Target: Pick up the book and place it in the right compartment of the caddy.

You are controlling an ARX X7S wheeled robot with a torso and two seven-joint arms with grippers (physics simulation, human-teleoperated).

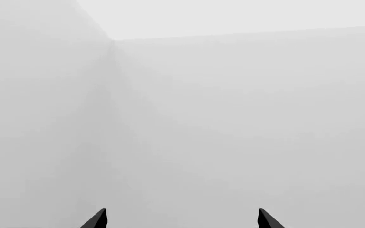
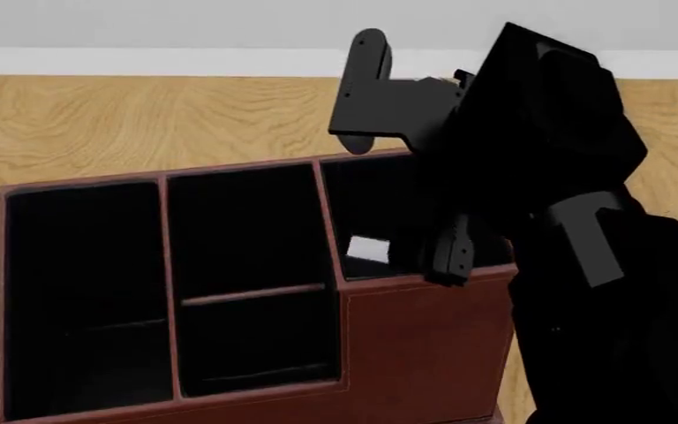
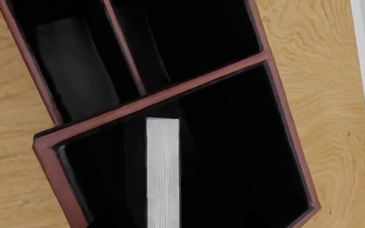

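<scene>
**Book at the right compartment: placement step**

Wood-grain bench (image 2: 139,124) under a pale wall; on it, the reddish-brown caddy (image 2: 422,353) with black-lined sections. Right end effector (image 2: 451,252), seen from the head view, lowered over the rim of the right compartment (image 3: 246,156), the tallest well at the caddy's right end. Book (image 3: 163,171) inside that well's outline, white page edges showing as a pale strip in the right wrist view and as a small pale patch just beside the dark fingers in the head view. Book upright or nearly so; contact with the compartment floor not discernible.

Step in hand, judged from this: final placement, insertion done. Next move likely to call for a straight lift clear of the high walls without snagging the book.

Right end effector: fingers wide apart, dark against black book and black lining; book not held. Left end effector (image 1: 182,219): fingertips well apart, nothing between them, facing blank pale wall.
</scene>
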